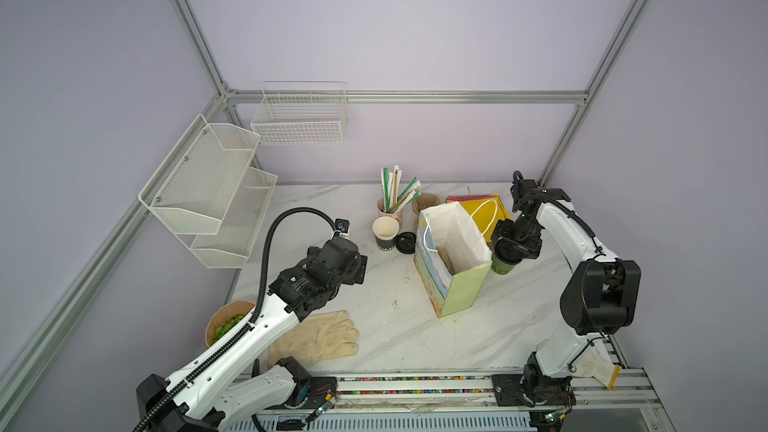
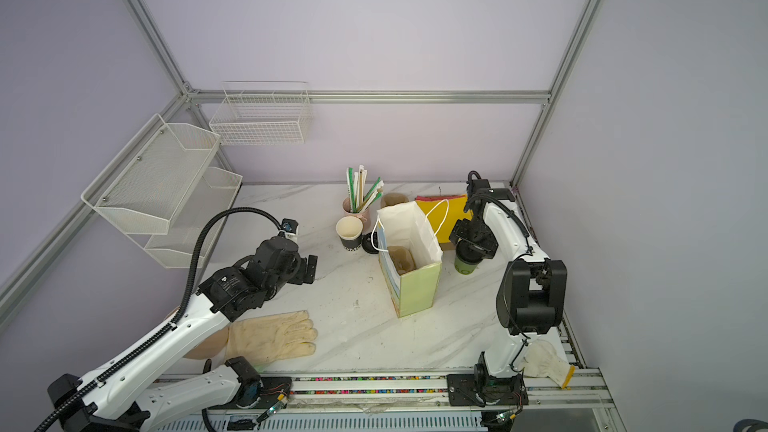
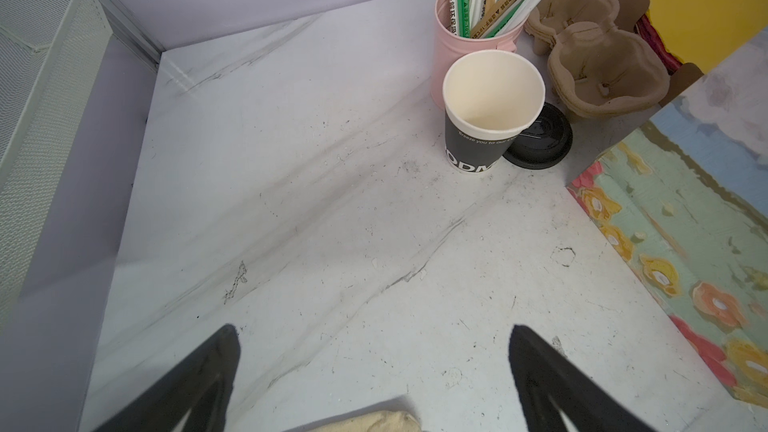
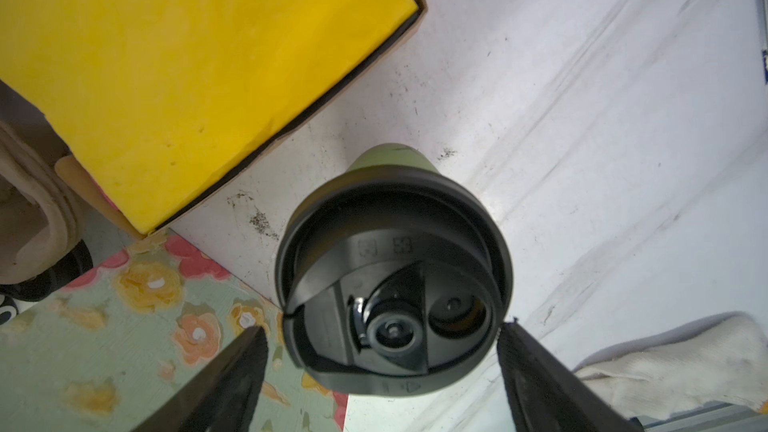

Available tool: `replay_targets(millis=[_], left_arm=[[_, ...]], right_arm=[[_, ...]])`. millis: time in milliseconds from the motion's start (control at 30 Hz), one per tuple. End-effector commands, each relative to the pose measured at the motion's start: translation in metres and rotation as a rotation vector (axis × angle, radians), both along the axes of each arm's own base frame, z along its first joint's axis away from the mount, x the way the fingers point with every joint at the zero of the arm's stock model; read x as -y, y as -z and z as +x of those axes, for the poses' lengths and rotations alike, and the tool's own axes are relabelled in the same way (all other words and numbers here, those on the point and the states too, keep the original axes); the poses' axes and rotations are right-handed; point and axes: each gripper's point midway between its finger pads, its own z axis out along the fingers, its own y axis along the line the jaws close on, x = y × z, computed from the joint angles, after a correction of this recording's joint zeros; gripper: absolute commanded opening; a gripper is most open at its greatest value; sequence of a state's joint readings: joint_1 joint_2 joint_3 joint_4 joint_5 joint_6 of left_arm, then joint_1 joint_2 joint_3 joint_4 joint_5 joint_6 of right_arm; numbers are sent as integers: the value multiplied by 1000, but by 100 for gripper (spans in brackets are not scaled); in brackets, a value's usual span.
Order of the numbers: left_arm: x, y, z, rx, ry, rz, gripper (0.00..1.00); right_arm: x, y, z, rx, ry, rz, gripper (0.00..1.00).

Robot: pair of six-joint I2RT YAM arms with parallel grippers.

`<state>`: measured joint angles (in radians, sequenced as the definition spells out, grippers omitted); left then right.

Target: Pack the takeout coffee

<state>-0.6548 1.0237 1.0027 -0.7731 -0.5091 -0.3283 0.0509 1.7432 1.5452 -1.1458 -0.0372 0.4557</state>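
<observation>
Left tool (image 3: 374, 326) gapes above the marble surface (image 3: 291, 201); right tool (image 4: 384, 326), beside the tall paper bag (image 1: 457, 284), is spread apart around the upright takeout coffee (image 1: 500, 268) standing on that surface, black lid (image 4: 374, 222) on top.

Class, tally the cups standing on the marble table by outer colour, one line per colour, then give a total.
Black cup: 1
Green cup: 1
Pink cup: 1
Total: 3
</observation>
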Motion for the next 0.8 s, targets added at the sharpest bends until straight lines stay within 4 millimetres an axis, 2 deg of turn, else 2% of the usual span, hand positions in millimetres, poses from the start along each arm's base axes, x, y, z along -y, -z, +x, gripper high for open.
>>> replay_targets(millis=[0, 767], left_arm=[[-1, -4, 2, 11, 1, 4, 100], [2, 2, 3, -16, 10, 15, 100]], right_arm=[[4, -4, 5, 9, -7, -30, 88], [4, 11, 7, -31, -8, -35, 86]])
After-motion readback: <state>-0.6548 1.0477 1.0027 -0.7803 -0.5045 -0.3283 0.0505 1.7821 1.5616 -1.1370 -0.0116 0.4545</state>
